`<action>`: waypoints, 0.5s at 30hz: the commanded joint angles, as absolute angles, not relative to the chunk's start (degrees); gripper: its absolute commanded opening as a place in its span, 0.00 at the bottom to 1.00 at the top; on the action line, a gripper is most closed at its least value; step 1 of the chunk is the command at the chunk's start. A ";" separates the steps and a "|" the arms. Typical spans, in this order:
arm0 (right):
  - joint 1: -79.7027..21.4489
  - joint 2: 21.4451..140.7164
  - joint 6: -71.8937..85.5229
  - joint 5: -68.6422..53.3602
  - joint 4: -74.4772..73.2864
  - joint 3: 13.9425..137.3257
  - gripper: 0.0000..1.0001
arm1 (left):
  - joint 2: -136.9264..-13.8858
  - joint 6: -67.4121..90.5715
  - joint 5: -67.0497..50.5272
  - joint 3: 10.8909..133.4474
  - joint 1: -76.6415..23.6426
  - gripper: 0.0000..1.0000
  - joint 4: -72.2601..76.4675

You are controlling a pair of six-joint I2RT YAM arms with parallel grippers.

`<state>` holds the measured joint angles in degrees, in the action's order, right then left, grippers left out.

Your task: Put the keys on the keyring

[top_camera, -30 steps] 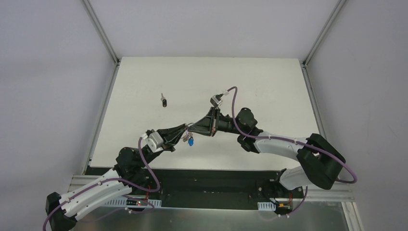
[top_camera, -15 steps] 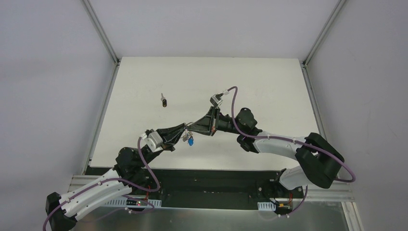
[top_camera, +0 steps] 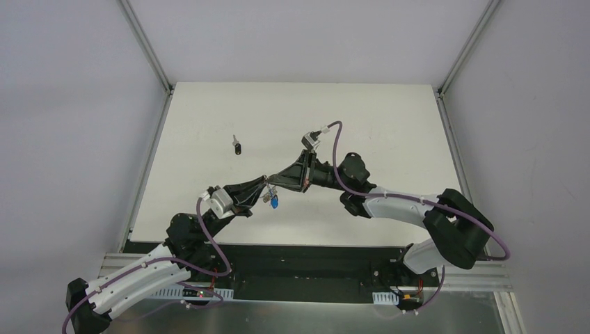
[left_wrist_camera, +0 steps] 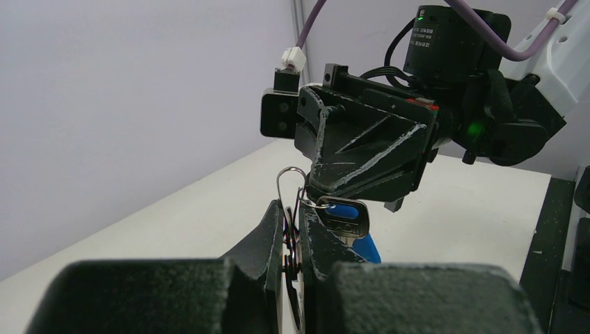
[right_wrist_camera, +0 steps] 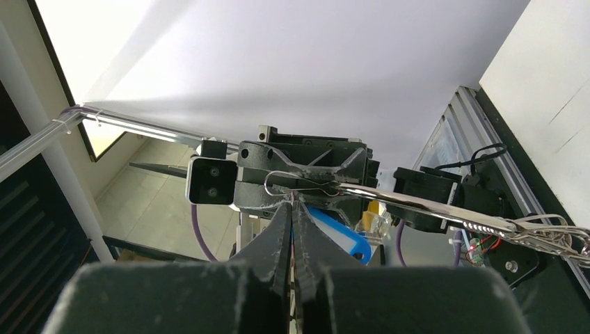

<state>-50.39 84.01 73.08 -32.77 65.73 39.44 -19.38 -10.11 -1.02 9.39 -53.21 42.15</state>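
Right gripper (left_wrist_camera: 311,198) is edging left, closed, perhaps on a key (left_wrist_camera: 342,211); left gripper (left_wrist_camera: 292,233) is clamping the keyring (left_wrist_camera: 279,189). Feeding slowly and holding steady is helping.

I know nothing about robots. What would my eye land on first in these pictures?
Two grippers meet tip to tip above the middle of the white table: the left gripper is shut on a thin wire keyring, with the shut right gripper right at it. A blue-headed key dangles just beneath them, the only bright colour. Further back on the left, a small dark object lies alone.
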 commanded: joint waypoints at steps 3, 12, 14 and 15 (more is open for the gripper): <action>-50.12 84.55 72.99 -28.92 70.93 43.68 0.00 | -20.23 -9.44 -5.86 9.16 -53.94 0.00 44.12; -49.60 85.63 74.46 -29.62 72.67 45.80 0.00 | -21.34 -9.37 -5.47 9.31 -53.88 0.00 44.12; -49.61 85.91 75.02 -29.99 73.36 46.32 0.00 | -21.49 -9.32 -5.37 9.32 -53.88 0.00 44.12; -49.64 86.02 75.35 -30.24 73.73 46.43 0.00 | -21.57 -9.36 -5.24 9.29 -53.90 0.00 44.12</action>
<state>-49.47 85.95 74.02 -30.63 67.53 43.44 -21.21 -9.87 -3.05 9.39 -53.34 42.04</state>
